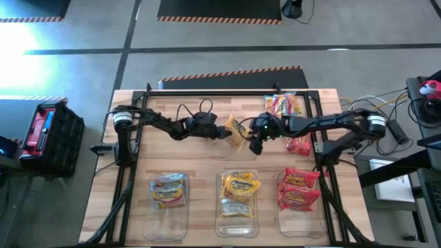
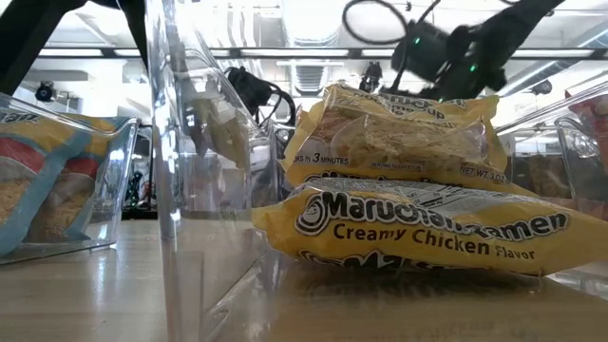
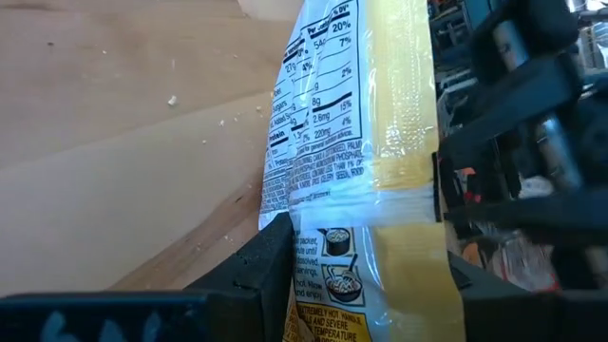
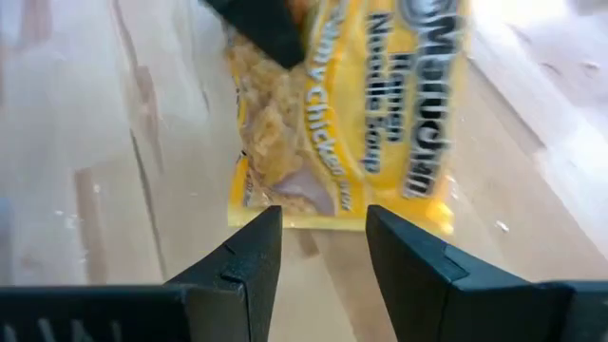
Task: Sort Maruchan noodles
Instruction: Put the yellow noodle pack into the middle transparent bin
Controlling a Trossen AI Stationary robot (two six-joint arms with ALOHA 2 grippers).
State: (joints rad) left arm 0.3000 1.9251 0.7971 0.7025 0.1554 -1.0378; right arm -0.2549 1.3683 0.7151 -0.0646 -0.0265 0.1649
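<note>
Your left gripper [image 1: 224,131] is at mid-table, clamped on the edge of a yellow noodle packet [image 1: 236,132]; in the left wrist view its fingers [image 3: 261,271] pinch the packet's seam. Your right gripper [image 1: 256,141] sits just beside that packet on the other side, fingers [image 4: 247,261] parted with nothing between them. Near edge: three clear bins [image 1: 238,224], pale blue packet [image 1: 169,189] left, yellow packets [image 1: 238,191] middle, red packets [image 1: 298,189] right. More loose packets [image 1: 282,105] lie at the far right.
</note>
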